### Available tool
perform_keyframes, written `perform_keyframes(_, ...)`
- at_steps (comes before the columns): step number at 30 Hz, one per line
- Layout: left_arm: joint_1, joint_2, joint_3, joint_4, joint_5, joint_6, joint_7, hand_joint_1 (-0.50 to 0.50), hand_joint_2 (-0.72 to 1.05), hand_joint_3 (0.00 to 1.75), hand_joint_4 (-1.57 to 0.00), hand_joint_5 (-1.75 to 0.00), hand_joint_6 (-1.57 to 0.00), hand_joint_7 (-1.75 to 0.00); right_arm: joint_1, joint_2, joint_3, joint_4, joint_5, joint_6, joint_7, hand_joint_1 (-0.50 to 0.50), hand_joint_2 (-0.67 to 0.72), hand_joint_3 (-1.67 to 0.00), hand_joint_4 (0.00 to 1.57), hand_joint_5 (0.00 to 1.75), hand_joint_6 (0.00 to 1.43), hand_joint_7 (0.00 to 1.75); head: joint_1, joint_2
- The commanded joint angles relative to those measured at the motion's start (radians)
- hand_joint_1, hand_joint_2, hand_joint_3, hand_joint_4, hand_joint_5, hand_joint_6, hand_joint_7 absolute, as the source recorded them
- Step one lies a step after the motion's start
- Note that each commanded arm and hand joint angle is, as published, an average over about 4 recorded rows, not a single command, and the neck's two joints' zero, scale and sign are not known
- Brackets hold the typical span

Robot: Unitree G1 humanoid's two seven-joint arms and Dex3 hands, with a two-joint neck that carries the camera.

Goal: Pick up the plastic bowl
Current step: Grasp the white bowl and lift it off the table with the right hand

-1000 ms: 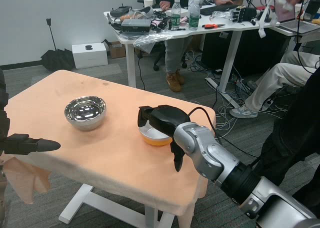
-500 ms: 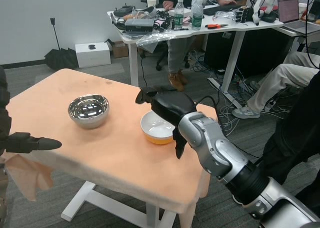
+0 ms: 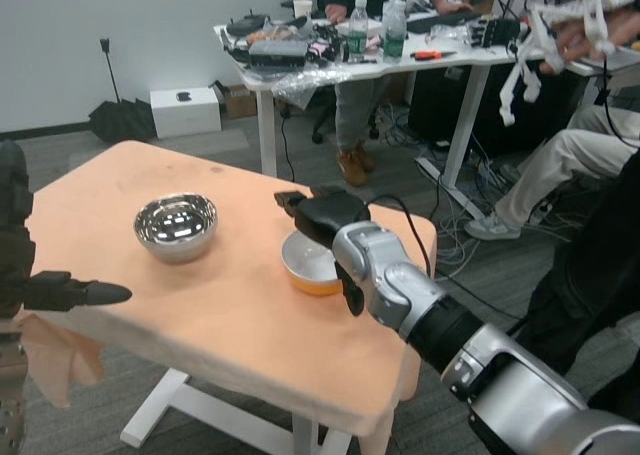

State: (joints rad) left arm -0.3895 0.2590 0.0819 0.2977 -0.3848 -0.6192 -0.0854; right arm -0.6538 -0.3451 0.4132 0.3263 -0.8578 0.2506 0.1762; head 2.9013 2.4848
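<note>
Right hand over the plastic bowl on the peach-covered table.
The bowl lies just beneath the hand's far-side fingers; whether they grip its rim cannot be told. Left hand, fingers extended together, holds nothing; steel bowl sits between the hands.

The right hand sits mid-frame, its fingers reaching to the left. The left hand points flat at the left edge.

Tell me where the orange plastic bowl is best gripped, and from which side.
Probably at the rim of the plastic bowl, from above on its far right side, where the right hand hovers. It sits upright and open, so the thin rim can be pinched; the steel bowl stands clear.
</note>
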Motion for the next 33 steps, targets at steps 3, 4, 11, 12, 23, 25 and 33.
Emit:
perform_keyframes(3,0.006,0.005,0.009,-0.002,-0.012,-0.011,0.0,-0.5,-0.1,0.0,0.0,0.0,0.0,0.0,-0.067,0.034,0.054,0.113,-0.005,-0.01,-0.01,-0.38,0.34,-0.12,0.0,0.0,0.0,0.0,-0.005,-0.004)
perform_keyframes(4,0.005,0.006,0.01,-0.002,-0.012,-0.011,0.0,-0.5,-0.1,0.02,0.0,0.0,0.0,0.0,-0.077,0.038,0.065,0.13,-0.008,-0.01,-0.01,-0.38,0.34,-0.12,0.0,0.0,0.0,0.0,-0.007,-0.004)
perform_keyframes(11,-0.002,0.006,0.005,0.001,-0.012,-0.011,0.0,-0.5,-0.1,0.02,0.0,0.0,0.0,0.0,-0.125,0.065,0.099,0.225,-0.02,-0.02,-0.026,-0.38,0.34,-0.16,0.0,0.0,0.0,0.0,-0.017,-0.007)
perform_keyframes(12,-0.003,0.006,0.005,0.001,-0.012,-0.011,0.0,-0.5,-0.1,0.04,0.0,0.0,0.0,0.0,-0.129,0.068,0.102,0.234,-0.02,-0.021,-0.03,-0.38,0.34,-0.16,0.0,0.0,0.0,0.0,-0.017,-0.007)
perform_keyframes(23,-0.005,0.006,-0.001,0.005,-0.012,-0.011,0.0,-0.5,-0.1,0.0,0.0,0.0,0.0,0.0,-0.126,0.074,0.105,0.242,-0.021,-0.009,-0.037,-0.4,0.22,-0.16,0.0,0.0,0.0,0.0,-0.017,-0.014)
perform_keyframes(25,-0.004,0.006,-0.001,0.005,-0.012,-0.011,0.0,-0.5,-0.1,0.0,0.0,0.0,0.0,0.0,-0.121,0.072,0.101,0.224,-0.021,0.002,-0.035,-0.42,0.22,-0.16,0.0,0.0,0.0,0.0,-0.017,-0.013)
perform_keyframes(33,0.0,0.006,-0.001,0.005,-0.012,-0.011,0.0,-0.5,-0.1,0.0,0.0,0.0,0.0,0.0,-0.075,0.051,0.059,0.079,-0.025,0.057,0.015,-0.42,0.22,-0.16,0.0,0.0,0.0,0.0,-0.016,-0.017)
